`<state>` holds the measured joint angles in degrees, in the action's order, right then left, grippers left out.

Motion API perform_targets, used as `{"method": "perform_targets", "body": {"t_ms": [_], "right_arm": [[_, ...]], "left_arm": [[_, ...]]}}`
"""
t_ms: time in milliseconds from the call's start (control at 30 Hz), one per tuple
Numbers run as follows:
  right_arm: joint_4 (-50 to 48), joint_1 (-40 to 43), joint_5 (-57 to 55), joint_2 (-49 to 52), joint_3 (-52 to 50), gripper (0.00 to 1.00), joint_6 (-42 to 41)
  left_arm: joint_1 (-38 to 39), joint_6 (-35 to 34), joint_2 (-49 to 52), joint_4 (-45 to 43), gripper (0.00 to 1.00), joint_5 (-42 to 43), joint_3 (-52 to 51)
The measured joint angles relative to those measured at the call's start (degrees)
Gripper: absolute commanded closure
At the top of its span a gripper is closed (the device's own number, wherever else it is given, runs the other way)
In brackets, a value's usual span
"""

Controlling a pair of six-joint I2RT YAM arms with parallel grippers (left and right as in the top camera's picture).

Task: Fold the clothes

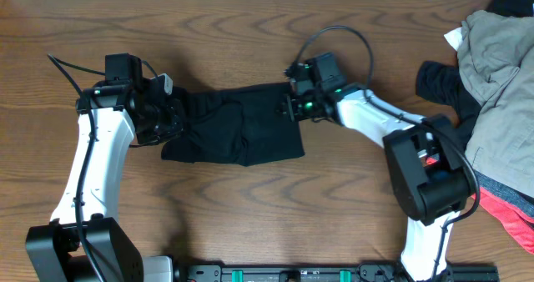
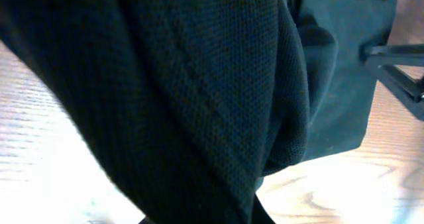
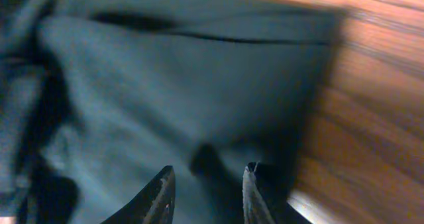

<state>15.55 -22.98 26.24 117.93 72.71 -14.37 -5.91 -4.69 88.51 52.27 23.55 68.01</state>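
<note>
A black shirt (image 1: 238, 132) lies bunched and partly folded on the middle of the wooden table (image 1: 250, 32). At its left end my left gripper (image 1: 171, 115) is shut on the cloth. In the left wrist view the raised black fabric (image 2: 199, 85) hangs in front of the lens and hides the fingers. My right gripper (image 1: 292, 105) is at the shirt's upper right corner. In the right wrist view its two dark fingertips (image 3: 209, 166) stand apart just above the shirt (image 3: 165, 85), near its right edge, with nothing pinched between them.
A heap of other clothes fills the table's right end: a khaki-grey garment (image 1: 496, 73), a black one (image 1: 438, 82) beside it, and a coral-pink one (image 1: 505, 211) at the front right. Bare wood lies in front of and behind the shirt.
</note>
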Motion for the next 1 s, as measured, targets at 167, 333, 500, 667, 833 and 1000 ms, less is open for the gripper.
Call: {"method": "perform_targets", "body": {"t_ms": [167, 333, 500, 667, 833, 1000], "right_arm": [[5.97, 2.08, -2.54, 0.00, 0.35, 0.69, 2.01], [10.03, 1.86, -3.87, -0.15, 1.33, 0.70, 4.00], [11.04, 0.83, -5.35, -0.46, 1.44, 0.70, 4.94], [11.32, -2.21, -6.43, -0.59, 1.46, 0.70, 5.35], [12.00, -5.27, -8.28, -0.79, 1.51, 0.71, 5.42], [12.28, -5.49, -8.85, -0.87, 1.51, 0.70, 4.79]], "left_arm": [[0.00, -0.02, 0.00, -1.29, 0.94, 0.00, 0.07], [0.00, -2.27, 0.00, -3.26, 0.94, 0.00, 0.59], [0.74, -5.75, 0.00, -4.81, 0.94, 0.00, 0.76], [4.92, -7.56, 0.00, -6.93, 0.94, 0.00, 0.79], [10.25, -8.04, 0.00, -8.39, 0.94, -0.48, 0.83], [14.56, -8.59, 0.00, -8.44, 0.94, -1.60, 0.83]]}}
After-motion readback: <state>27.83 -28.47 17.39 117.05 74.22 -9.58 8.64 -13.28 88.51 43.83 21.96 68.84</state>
